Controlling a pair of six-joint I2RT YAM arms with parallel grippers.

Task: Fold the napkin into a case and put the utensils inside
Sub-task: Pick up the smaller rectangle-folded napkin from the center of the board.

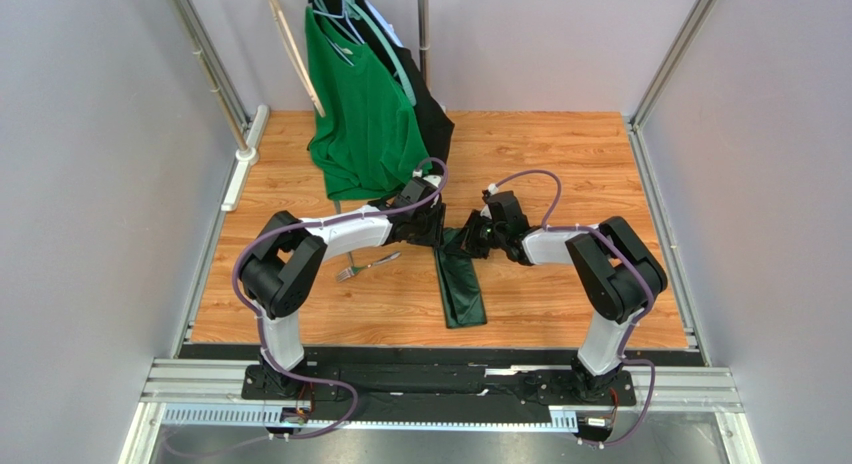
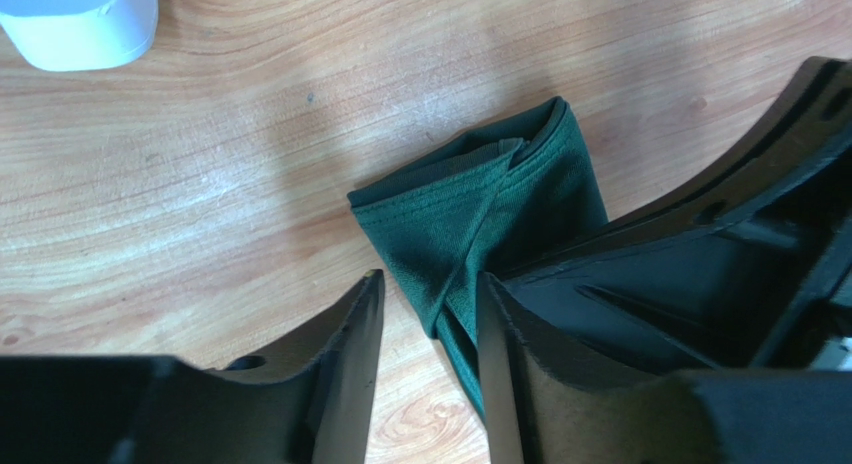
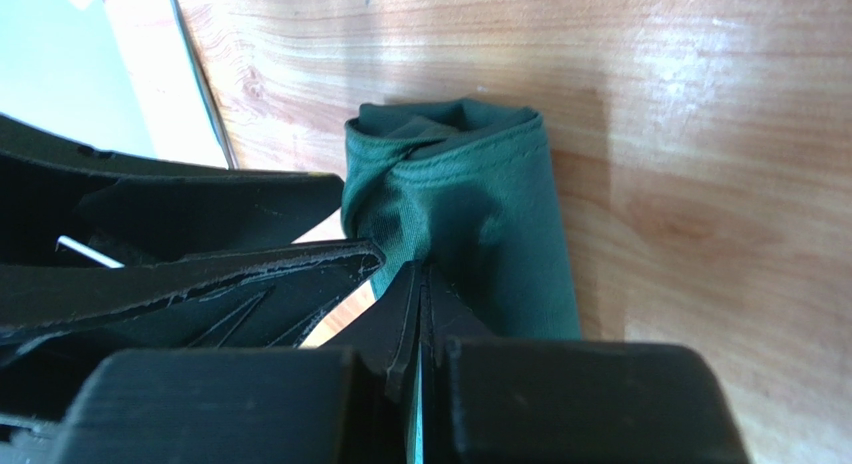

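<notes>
- Pinching a fold of the napkin (image 3: 480, 214) at its far end, the right gripper (image 3: 421, 274) has its fingers pressed together.
- Left gripper (image 2: 430, 284) stands spread, with the cloth's edge in the gap against one finger.
- Napkin lies as a narrow strip mid-table (image 1: 570, 174), running 12 to 6 o'clock.
- Fork (image 1: 368, 266) lies at its 9 o'clock, apart.

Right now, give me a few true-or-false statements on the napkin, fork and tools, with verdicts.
1. The right tool is shut on the napkin. True.
2. The fork lies inside the napkin. False: it lies bare on the table, to the napkin's left.
3. The napkin is spread out square. False: it is folded into a narrow strip.
4. The left tool is open. True.
</notes>
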